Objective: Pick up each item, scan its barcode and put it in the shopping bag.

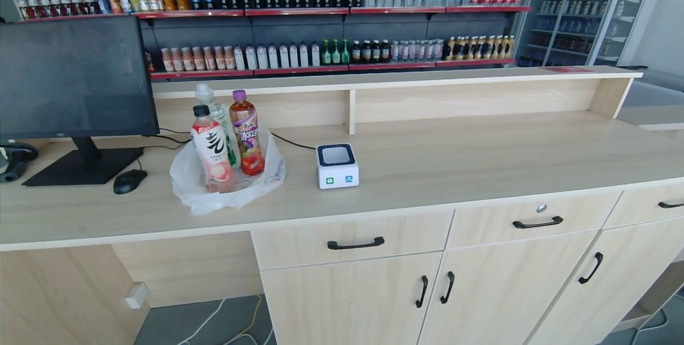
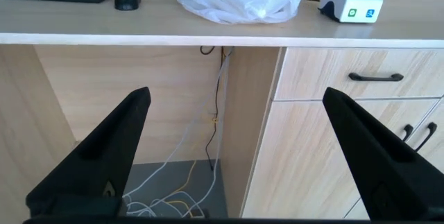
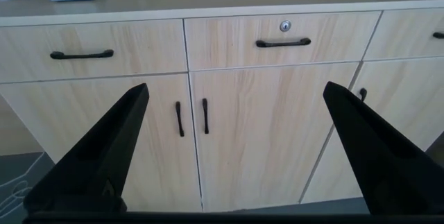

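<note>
Left tool [image 2: 234, 92] is hanging lower than the surface [image 1: 454, 147], its two black fingers [image 2: 104, 154] spread wide with nothing between them, and it is facing the open recess under the surface where loose cables [image 2: 208, 141] are trailing down. Right tool [image 3: 234, 89] is gaping just as wide and empty, facing the paired cabinet doors [image 3: 191, 141] beneath the drawers [image 3: 118, 47]. On the surface, the white shopping bag [image 1: 184, 182] is lying slumped open with three items standing upright in it: a pink-labelled bottle [image 1: 211, 153], a purple-capped bottle [image 1: 247, 134] touching it, and a clear bottle [image 1: 214, 104] behind them. The white box scanner [image 1: 337, 166] is sitting near the bag on its right, window facing up. A monitor [image 1: 75, 72] and mouse [image 1: 129, 180] are sitting on the bag's left.
</note>
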Available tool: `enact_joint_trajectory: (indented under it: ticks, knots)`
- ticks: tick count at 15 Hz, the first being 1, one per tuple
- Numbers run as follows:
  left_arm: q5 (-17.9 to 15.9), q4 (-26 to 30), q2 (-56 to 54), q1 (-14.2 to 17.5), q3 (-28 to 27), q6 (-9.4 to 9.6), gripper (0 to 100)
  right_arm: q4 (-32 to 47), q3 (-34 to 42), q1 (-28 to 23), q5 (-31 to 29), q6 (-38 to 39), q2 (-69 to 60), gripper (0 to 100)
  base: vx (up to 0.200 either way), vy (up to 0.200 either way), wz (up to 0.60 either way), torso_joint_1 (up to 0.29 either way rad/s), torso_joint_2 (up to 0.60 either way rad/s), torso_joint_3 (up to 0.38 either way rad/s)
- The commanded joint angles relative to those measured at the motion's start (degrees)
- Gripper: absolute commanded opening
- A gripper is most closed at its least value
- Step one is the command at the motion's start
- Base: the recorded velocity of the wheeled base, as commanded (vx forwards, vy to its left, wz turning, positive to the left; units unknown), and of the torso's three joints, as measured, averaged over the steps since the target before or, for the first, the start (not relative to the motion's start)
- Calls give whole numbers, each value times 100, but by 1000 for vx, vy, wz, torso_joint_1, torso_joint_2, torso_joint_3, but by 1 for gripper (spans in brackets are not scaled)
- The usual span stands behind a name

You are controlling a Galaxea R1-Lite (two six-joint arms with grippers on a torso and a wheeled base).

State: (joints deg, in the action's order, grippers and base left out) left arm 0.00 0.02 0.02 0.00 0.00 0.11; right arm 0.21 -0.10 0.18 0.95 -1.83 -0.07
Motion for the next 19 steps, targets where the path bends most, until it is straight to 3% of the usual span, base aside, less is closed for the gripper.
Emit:
enact_joint_trajectory:
  ticks: [1, 6, 11, 19]
  knots:
    - [0, -2, -2, 0, 0, -2, 100, -3, 1, -1, 2, -2, 7, 100, 0, 0, 0, 0, 0, 0]
    - [0, -2, -2, 0, 0, 15, 100, -3, 1, -1, 2, -2, 7, 100, 0, 0, 0, 0, 0, 0]
    - [0, -2, -2, 0, 0, 15, 100, -3, 1, -1, 2, -19, 7, 100, -200, 0, 0, 3, 3, -1]
    - [0, -2, -2, 0, 0, 33, 100, 6, 1, -1, 2, -72, 7, 100, 0, 0, 0, 0, 0, 0]
